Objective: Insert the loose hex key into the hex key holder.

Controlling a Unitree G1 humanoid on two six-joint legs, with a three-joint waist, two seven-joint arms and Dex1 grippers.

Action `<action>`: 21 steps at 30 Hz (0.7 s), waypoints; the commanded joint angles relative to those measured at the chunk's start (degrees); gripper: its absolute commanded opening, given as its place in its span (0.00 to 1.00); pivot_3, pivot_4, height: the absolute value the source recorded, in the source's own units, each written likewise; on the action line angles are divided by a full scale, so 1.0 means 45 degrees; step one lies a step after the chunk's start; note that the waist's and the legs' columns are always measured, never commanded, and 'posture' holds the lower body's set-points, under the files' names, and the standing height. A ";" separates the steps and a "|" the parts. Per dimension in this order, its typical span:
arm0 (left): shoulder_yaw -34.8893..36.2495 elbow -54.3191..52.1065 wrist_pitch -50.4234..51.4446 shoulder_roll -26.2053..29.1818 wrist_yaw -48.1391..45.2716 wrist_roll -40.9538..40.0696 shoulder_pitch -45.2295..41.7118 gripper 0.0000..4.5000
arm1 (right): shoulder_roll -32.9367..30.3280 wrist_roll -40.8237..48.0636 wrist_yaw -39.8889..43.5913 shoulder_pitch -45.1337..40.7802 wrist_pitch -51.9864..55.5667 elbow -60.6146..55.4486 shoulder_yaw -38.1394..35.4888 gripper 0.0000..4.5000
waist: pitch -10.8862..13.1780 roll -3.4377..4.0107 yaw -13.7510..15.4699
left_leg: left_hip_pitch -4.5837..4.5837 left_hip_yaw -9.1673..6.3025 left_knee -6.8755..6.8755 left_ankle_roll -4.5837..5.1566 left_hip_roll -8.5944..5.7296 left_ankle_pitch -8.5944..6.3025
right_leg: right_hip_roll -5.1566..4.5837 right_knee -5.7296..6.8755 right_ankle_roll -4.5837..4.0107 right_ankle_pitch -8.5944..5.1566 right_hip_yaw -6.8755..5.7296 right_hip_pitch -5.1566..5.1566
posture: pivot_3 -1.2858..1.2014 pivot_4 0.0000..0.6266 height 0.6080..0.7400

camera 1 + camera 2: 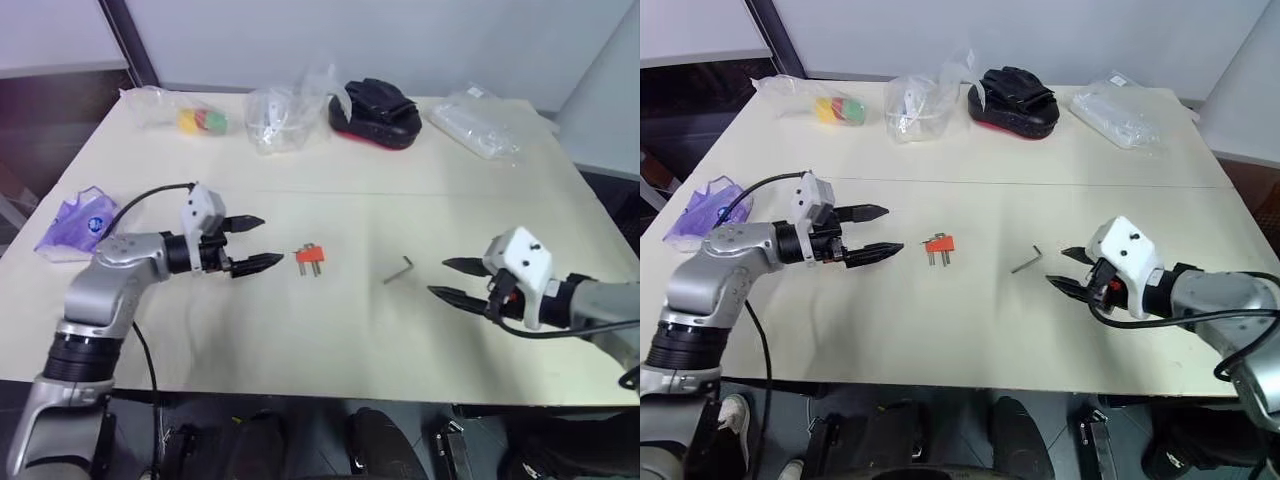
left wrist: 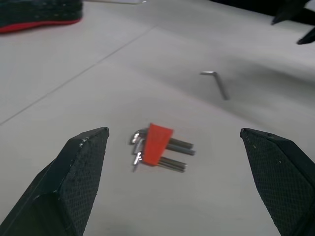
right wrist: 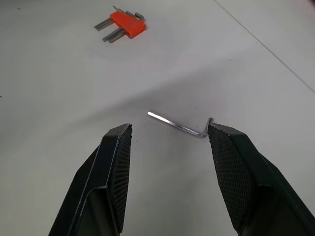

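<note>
- Left gripper (image 1: 250,243) reaches level toward the holder (image 1: 309,258), fingers spread wide, empty.
- Right gripper (image 1: 448,280) points inward at the key (image 1: 399,269), fingers parted, holding nothing; it seems just short of it.
- Key lies flat on the table (image 1: 330,340), right of the holder.

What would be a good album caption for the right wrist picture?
Open right end effector hovering over a thin L-shaped grey metal hex key, small orange plastic key holder beyond.
</note>
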 commanded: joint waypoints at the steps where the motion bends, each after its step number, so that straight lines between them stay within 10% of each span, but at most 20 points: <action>1: -0.0145 -0.0505 -0.0019 0.0370 -0.0413 0.0020 -0.0149 0.99 | -0.0225 0.0357 0.0201 -0.0146 0.0210 -0.0371 -0.0496 0.56 | 0.0002 -0.0003 0.0000 | 0.0000 0.0000 0.0000 0.0000 0.0001 0.0000 | 0.0000 0.0000 0.0000 0.0000 0.0000 0.0000 | 0.52 0.24 1.00; 21: 0.0036 -0.0577 0.0439 -0.0479 0.0598 -0.0093 -0.0436 0.99 | 0.0114 -0.0289 -0.0159 -0.0160 -0.0214 -0.0104 0.0138 0.56 | 0.0004 -0.0006 0.0018 | -0.0005 0.0001 0.0005 0.0000 0.0003 0.0000 | -0.0001 0.0002 0.0001 0.0001 0.0002 -0.0005 | 0.52 0.24 1.00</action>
